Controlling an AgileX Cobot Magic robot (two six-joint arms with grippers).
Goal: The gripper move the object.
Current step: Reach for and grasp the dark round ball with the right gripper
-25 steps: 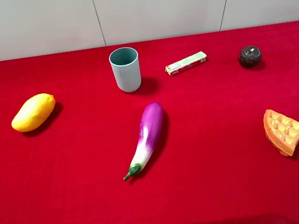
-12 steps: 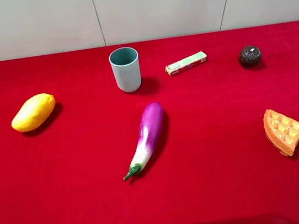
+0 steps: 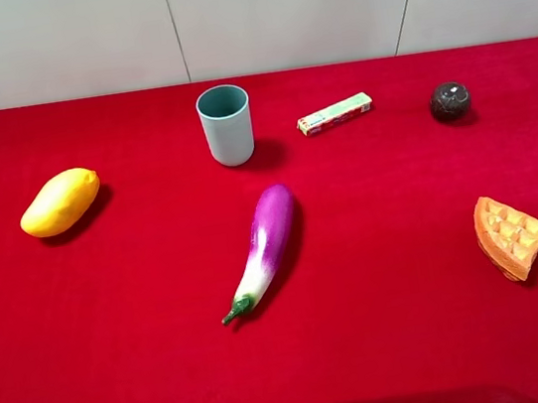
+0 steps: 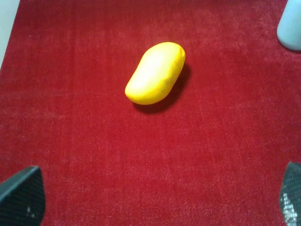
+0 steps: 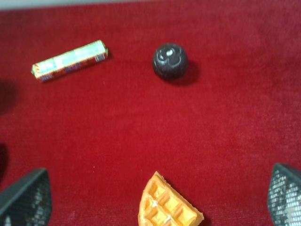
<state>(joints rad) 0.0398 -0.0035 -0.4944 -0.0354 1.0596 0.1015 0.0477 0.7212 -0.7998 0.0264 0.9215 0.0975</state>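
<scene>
While checking against a second ago: found no shift among the objects but right gripper moving, so counting the move as started. Spotted small dark brown-black mottled ball (image 3: pixel 449 101) at far right of red fuzzy cloth tabletop (image 3: pixel 154 378), right of flat green-and-orange printed stick packet (image 3: pixel 335 113), well beyond orange ridged waffle wedge (image 3: pixel 509 236). Seeing right black gripper (image 5: pixel 155 197) spread wide, grasping nothing, well short of ball (left black gripper (image 4: pixel 155 197) likewise agape, near smooth yellow mango (image 4: pixel 155 73)). Judging ball glossy, hard, prone to rolling on nap; needing centred pinch.
</scene>
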